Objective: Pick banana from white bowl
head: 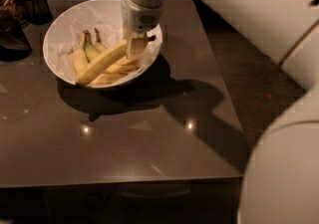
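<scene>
The white bowl [60, 29], lined with crinkled white paper, stands on the dark table at the back left. The banana [102, 62], long and yellow, lies slanted across the bowl, with its dark stem tip up by the right rim. Shorter bananas with green stems [82, 54] lie beside and under it. My gripper [134, 45] reaches down from the white wrist into the right side of the bowl. It is shut on the banana near its upper right end, and the banana's lower left end is over the bowl's front rim.
A dark wire-mesh cup [37, 4] and other dark items [11, 36] stand at the far left, next to the bowl. The table's right edge [222, 83] borders grey carpet. My white arm body [284, 168] fills the lower right.
</scene>
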Controlling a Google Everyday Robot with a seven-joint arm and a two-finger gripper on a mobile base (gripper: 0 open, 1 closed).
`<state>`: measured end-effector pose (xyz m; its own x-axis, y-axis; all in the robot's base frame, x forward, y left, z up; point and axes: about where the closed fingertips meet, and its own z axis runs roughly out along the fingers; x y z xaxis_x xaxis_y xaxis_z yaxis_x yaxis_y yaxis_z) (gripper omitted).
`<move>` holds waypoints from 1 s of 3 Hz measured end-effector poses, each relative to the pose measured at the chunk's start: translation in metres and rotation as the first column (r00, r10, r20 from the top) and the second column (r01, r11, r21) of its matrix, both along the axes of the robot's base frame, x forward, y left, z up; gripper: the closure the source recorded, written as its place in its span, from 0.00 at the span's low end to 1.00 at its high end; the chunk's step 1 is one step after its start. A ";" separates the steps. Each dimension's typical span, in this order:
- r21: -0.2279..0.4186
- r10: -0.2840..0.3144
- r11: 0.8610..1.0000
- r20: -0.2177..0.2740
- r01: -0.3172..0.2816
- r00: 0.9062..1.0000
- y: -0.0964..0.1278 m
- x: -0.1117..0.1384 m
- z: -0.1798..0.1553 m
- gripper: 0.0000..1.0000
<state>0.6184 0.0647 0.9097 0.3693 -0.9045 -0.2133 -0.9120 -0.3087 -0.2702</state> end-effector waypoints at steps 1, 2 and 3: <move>0.053 -0.034 0.998 0.049 0.031 0.998 -0.010 0.011 0.000 1.00; 0.053 -0.040 0.998 0.035 0.038 0.999 -0.002 -0.008 0.016 1.00; 0.071 -0.061 0.996 0.029 0.059 0.998 0.001 -0.036 0.032 1.00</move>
<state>0.5829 0.0659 0.9420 0.3224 -0.9085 -0.2661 -0.9192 -0.2333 -0.3172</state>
